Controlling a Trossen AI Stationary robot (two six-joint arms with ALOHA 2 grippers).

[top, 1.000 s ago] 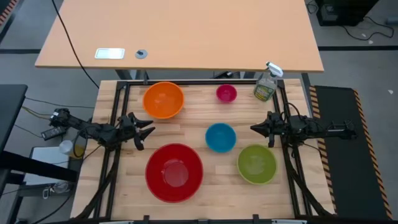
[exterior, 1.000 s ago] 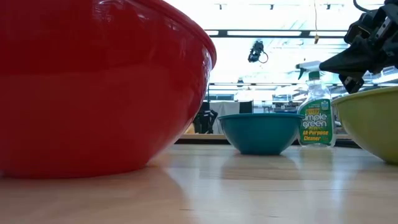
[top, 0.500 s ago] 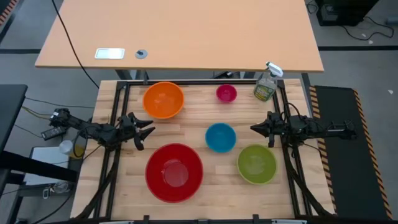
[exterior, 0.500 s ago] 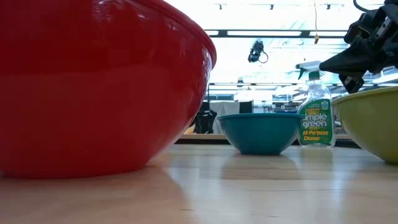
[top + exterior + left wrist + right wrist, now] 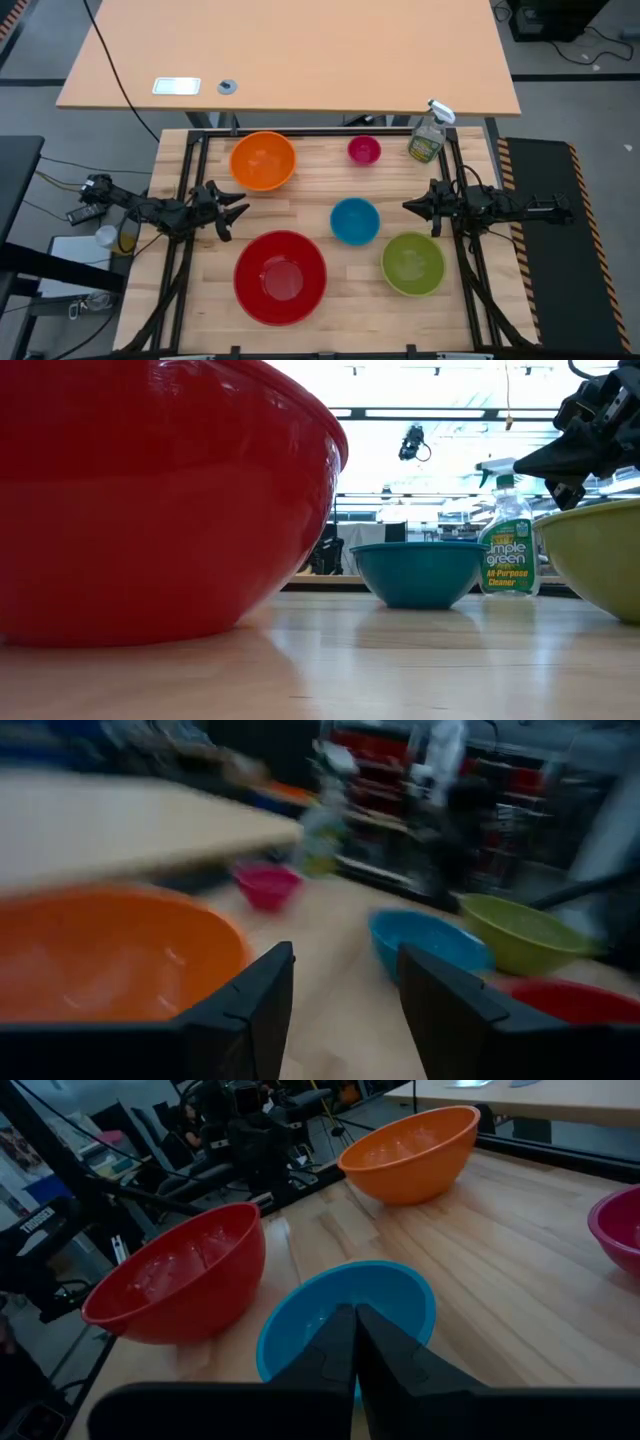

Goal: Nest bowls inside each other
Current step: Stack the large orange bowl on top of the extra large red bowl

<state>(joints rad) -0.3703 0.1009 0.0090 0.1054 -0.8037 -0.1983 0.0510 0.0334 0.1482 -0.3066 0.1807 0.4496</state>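
Note:
Five bowls stand apart, each on its base, on the wooden table (image 5: 310, 200): red (image 5: 280, 277) at the near side, orange (image 5: 263, 160) far left, small pink (image 5: 364, 150) far middle, blue (image 5: 355, 220) in the centre, green (image 5: 413, 263) near right. My left gripper (image 5: 240, 208) hovers at the table's left edge, between the orange and red bowls, with its fingers apart (image 5: 345, 1010) and nothing between them. My right gripper (image 5: 408, 206) hovers at the right edge, level, pointing at the blue bowl (image 5: 300, 1320), fingers together (image 5: 355, 1330).
A clear spray bottle (image 5: 428, 138) stands at the table's far right corner, also seen behind the blue bowl (image 5: 508, 550). A black frame (image 5: 200, 150) runs along the table's edges. Bare wood lies between the bowls in the middle.

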